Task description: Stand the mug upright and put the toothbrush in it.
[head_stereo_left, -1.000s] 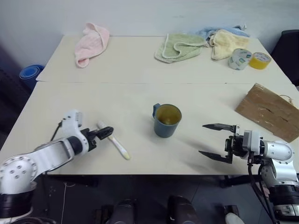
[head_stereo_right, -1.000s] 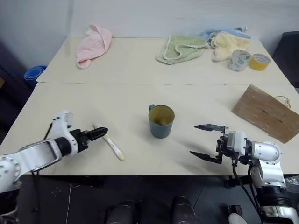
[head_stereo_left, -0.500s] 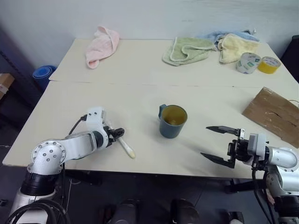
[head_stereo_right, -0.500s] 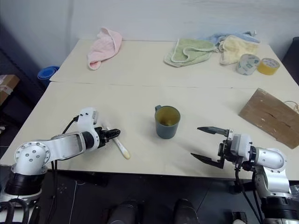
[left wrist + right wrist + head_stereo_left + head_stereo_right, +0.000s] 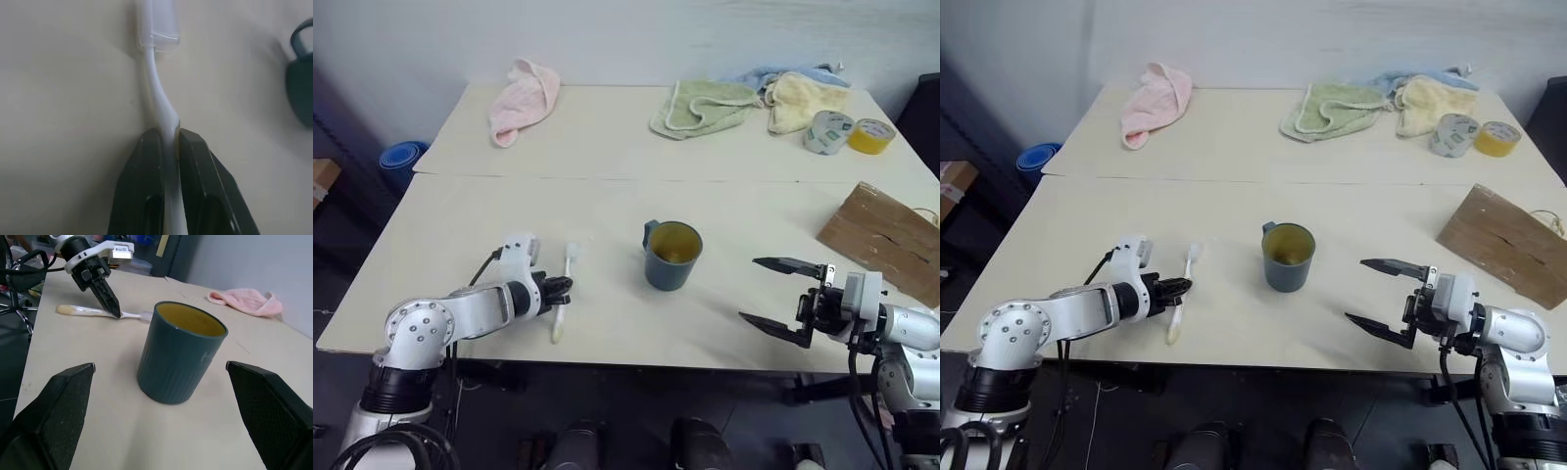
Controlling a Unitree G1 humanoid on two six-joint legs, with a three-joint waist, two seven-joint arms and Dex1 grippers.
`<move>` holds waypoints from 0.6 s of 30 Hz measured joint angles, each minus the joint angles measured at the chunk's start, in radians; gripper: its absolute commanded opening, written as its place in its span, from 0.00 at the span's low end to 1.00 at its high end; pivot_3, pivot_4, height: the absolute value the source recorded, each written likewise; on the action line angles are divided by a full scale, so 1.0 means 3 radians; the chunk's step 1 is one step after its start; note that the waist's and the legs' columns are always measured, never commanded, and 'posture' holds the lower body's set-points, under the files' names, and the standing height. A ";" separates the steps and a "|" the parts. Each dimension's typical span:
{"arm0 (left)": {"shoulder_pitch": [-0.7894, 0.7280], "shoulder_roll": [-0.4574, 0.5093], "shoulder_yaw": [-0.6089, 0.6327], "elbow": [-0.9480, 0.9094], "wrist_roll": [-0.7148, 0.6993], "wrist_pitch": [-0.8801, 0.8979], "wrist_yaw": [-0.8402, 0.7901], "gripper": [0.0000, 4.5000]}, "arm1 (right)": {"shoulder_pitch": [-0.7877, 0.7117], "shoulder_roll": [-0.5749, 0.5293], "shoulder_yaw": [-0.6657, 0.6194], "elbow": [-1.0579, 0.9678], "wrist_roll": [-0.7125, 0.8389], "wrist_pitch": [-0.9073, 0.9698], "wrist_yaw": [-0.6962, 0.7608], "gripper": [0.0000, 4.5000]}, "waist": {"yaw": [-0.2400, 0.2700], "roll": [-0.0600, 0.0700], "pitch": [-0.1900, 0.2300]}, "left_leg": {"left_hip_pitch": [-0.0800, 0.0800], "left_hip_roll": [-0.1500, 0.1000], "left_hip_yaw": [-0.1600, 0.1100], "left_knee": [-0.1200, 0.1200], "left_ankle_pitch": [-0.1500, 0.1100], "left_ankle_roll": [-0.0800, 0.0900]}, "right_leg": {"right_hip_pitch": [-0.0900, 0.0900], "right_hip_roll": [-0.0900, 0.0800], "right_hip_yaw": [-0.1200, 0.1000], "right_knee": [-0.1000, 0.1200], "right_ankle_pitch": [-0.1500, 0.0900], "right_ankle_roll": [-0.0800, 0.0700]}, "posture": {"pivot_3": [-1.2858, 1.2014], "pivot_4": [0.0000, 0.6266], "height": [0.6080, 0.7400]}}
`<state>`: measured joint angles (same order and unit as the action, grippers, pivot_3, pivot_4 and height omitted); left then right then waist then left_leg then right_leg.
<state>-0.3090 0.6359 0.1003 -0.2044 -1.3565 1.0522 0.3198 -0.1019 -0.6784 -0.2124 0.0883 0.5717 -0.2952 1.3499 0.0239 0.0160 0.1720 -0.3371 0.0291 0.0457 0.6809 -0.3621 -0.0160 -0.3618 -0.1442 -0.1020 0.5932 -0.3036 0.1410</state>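
Lower left: the toothbrush (image 5: 561,298) (flat on the table (image 5: 607,137)) is pinched at mid-handle by the left gripper (image 5: 564,286). Centre: the mug (image 5: 672,255) is upright. Lower right: the right gripper (image 5: 783,299) is held level, jaws spread, empty.

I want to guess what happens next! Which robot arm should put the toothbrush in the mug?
Probably the left. Its pincer is shut on the toothbrush. The right pincer is open, empty, beside the upright mug.

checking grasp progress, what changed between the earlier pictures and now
The left gripper closed its jaws on the toothbrush, which swung from lying slantwise to pointing roughly away from the robot, still on the table. The mug stayed upright in place; the right gripper stayed open.
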 measured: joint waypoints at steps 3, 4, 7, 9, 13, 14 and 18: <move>0.0053 0.0112 0.0257 -0.0020 0.0270 -0.0404 -0.1019 0.04 | 0.0034 -0.0001 -0.0082 0.0077 -0.0002 -0.0042 0.0025 1.00 | 0.0000 -0.0012 0.0007 | -0.0037 0.0003 0.0006 0.0004 0.0001 -0.0002 | -0.0039 0.0003 0.0002 0.0013 0.0000 -0.0001 | 0.52 0.24 1.00; 0.0028 0.0143 0.0357 -0.0045 0.0300 -0.0500 -0.1252 0.04 | 0.0053 -0.0002 -0.0113 0.0101 -0.0002 -0.0054 0.0028 1.00 | 0.0000 -0.0012 0.0007 | -0.0047 0.0003 0.0006 0.0005 0.0001 -0.0001 | -0.0049 0.0003 0.0002 0.0018 0.0000 0.0000 | 0.52 0.24 1.00; -0.0088 0.0131 0.0536 -0.0058 0.0375 -0.0759 -0.1716 0.04 | 0.0139 -0.0002 -0.0142 0.0119 -0.0004 -0.0089 0.0030 1.00 | 0.0010 -0.0013 0.0008 | -0.0051 0.0003 0.0003 0.0005 0.0001 -0.0001 | -0.0051 0.0003 -0.0002 0.0017 0.0001 0.0001 | 0.52 0.24 1.00; -0.0236 0.0058 0.0585 -0.0102 0.0502 -0.1065 -0.2128 0.04 | 0.0207 -0.0002 -0.0209 0.0121 -0.0004 -0.0101 0.0023 1.00 | 0.0017 -0.0016 0.0010 | -0.0057 0.0002 0.0002 0.0005 0.0001 0.0000 | -0.0050 0.0003 -0.0005 0.0008 0.0002 0.0003 | 0.52 0.24 1.00; -0.0673 -0.0294 0.0416 -0.0213 0.0757 -0.1515 -0.2649 0.04 | 0.0372 -0.0021 -0.0396 0.0061 0.0024 -0.0085 -0.0073 1.00 | 0.0026 -0.0025 0.0015 | -0.0056 0.0001 0.0004 0.0008 0.0002 0.0004 | -0.0044 0.0003 -0.0003 0.0000 0.0009 0.0011 | 0.52 0.24 1.00; -0.0847 -0.0475 0.0289 -0.0170 0.0874 -0.1629 -0.2780 0.04 | 0.0451 -0.0025 -0.0459 0.0005 0.0032 -0.0068 -0.0118 1.00 | 0.0032 -0.0027 0.0016 | -0.0056 0.0000 0.0004 0.0009 0.0003 0.0006 | -0.0042 0.0003 -0.0003 0.0000 0.0011 0.0012 | 0.52 0.24 1.00; -0.1324 -0.1272 -0.0342 0.0425 0.1632 -0.2386 -0.3368 0.04 | 0.0688 0.0061 -0.0618 -0.0309 0.0072 -0.0036 -0.0359 1.00 | 0.0029 -0.0032 0.0019 | -0.0055 0.0000 0.0012 0.0007 0.0004 0.0008 | -0.0044 0.0003 -0.0001 -0.0004 0.0015 0.0012 | 0.52 0.24 1.00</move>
<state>-0.7062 0.2543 -0.0023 -0.0767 -0.8667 0.3364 -0.6907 0.1045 -0.6600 -0.3979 -0.0043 0.5934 -0.3059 1.2420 0.0325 0.0065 0.1778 -0.3536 0.0292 0.0492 0.6829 -0.3609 -0.0136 -0.3751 -0.1432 -0.1022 0.5920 -0.2991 0.1447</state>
